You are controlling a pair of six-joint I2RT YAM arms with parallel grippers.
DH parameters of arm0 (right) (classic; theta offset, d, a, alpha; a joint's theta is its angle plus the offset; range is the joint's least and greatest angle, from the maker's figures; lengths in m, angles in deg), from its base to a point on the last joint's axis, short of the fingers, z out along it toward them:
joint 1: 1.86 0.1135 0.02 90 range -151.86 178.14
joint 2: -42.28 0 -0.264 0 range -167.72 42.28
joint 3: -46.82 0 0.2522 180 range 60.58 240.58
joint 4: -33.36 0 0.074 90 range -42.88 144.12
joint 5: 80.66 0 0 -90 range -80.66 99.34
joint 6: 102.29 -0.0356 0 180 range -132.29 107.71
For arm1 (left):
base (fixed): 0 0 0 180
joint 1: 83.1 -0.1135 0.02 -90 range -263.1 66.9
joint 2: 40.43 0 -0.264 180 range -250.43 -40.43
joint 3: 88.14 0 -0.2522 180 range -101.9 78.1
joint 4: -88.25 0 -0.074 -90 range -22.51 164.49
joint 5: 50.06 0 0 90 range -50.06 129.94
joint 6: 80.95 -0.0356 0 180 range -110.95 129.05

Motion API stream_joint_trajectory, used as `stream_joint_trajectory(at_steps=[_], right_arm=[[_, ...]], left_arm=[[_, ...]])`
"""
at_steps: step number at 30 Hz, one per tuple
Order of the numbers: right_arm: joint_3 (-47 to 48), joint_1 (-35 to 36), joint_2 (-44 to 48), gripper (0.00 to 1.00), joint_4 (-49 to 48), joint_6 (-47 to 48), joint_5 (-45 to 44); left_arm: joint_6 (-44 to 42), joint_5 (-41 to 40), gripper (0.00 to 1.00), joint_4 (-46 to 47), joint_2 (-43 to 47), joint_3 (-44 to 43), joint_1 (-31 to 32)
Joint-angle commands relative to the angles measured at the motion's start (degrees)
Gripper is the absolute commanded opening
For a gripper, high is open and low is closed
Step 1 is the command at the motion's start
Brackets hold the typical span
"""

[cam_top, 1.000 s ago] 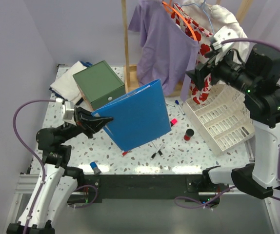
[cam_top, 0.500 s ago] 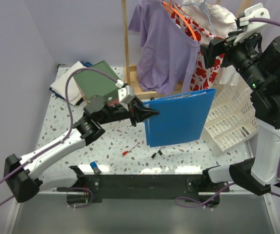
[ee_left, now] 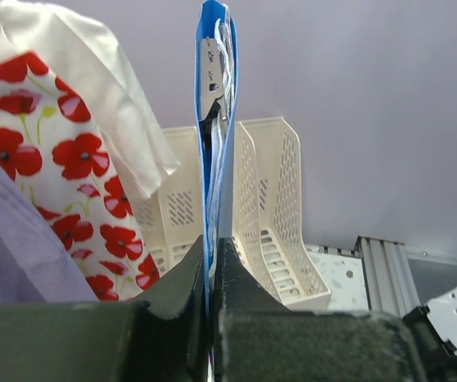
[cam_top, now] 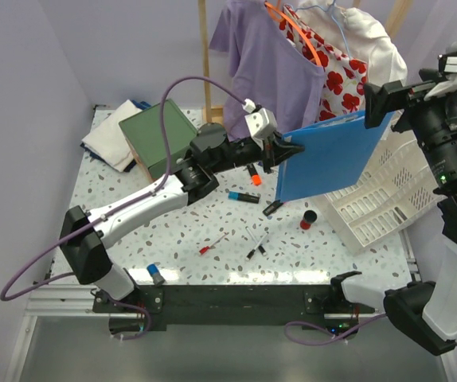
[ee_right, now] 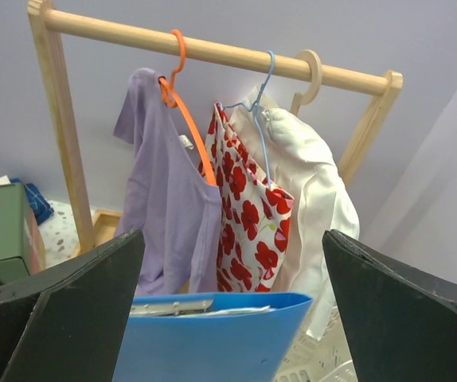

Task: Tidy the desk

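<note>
The desk [cam_top: 181,231] is a white speckled tabletop. My left gripper [cam_top: 288,149] is shut on the left edge of a blue ring binder [cam_top: 332,155] and holds it upright in the air, above the left end of the white slotted file tray [cam_top: 372,203]. In the left wrist view the jaws [ee_left: 211,243] pinch the binder [ee_left: 216,95] edge-on, with the tray [ee_left: 280,207] behind it. My right gripper [cam_top: 388,107] is open and empty, raised just past the binder's upper right corner. In the right wrist view it [ee_right: 232,235] looks over the binder's top edge [ee_right: 212,342].
A wooden clothes rack [ee_right: 212,52] holds a purple shirt [cam_top: 264,72], a poppy-print dress [cam_top: 336,79] and a white garment [cam_top: 372,44] just behind the binder. A green box [cam_top: 161,135] and white cloth [cam_top: 109,135] lie at the back left. Pens [cam_top: 254,243], markers [cam_top: 243,196] and a small red-and-black cylinder [cam_top: 306,219] are scattered.
My left arm has stretched out and carried the binder right and up, from the desk's middle to above the file tray. My right gripper has pulled up and to the right.
</note>
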Motion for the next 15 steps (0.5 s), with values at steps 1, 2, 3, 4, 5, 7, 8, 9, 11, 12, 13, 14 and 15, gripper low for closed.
stream_joint_trajectory(at_steps=[1, 2, 3, 4, 5, 7, 8, 9, 11, 12, 13, 14, 15], right_arm=[[-2.65, -0.1, 0.76, 0.99, -0.07, -0.75, 2.1], [-3.61, -0.01, 1.46, 0.99, 0.02, -0.49, 1.93], [-3.88, -0.18, 1.73, 0.99, 0.11, 0.21, 1.66], [-3.97, -0.01, 1.9, 0.99, 0.63, 0.65, 1.23], [-3.71, -0.1, 2.08, 0.99, 0.81, 1.18, 0.18], [-2.75, -0.01, 1.99, 0.99, 1.51, 2.32, -1.41], [-1.27, -0.1, 1.82, 0.99, 1.95, 2.59, -3.07], [-0.47, -0.01, 1.3, 0.99, 2.3, 3.03, -3.78], [2.08, -0.18, 0.68, 0.99, 3.36, 3.38, -5.01], [2.79, -0.1, 0.07, 0.99, 3.53, 3.47, -5.19], [3.58, -0.36, -0.2, 0.99, 3.8, 3.56, -5.37], [3.76, -0.88, -0.46, 0.99, 3.89, 3.56, -5.28], [3.85, -1.06, -0.64, 0.99, 3.97, 3.56, -5.28]], left_arm=[[-2.31, -1.79, 0.0, 8.22, -4.16, -9.13, 1.22], [-2.75, -1.79, 0.0, 7.95, -5.31, -11.67, 1.4], [-2.93, -1.79, 0.0, 7.52, -6.45, -12.82, 1.58], [-3.28, -1.88, 0.0, 7.42, -8.47, -13.88, 2.01], [-3.8, -2.14, 0.0, 7.16, -9.44, -15.8, 2.1], [-3.81, -2.58, 0.0, 7.33, -12.16, -17.31, 2.28], [-3.81, -2.75, 0.0, 7.77, -12.96, -18.62, 2.37], [-3.81, -2.93, 0.0, 8.56, -13.84, -19.33, 2.46], [-3.9, -3.46, 0.0, 9.35, -16.39, -21.62, 2.54], [-3.9, -3.63, 0.0, 9.88, -17.27, -22.49, 2.63], [-3.9, -3.81, 0.0, 10.23, -18.93, -24.24, 2.63], [-4.07, -3.9, 0.0, 10.5, -19.82, -25.3, 2.72], [-4.25, -4.25, 0.0, 10.59, -20.61, -26.18, 2.81]])
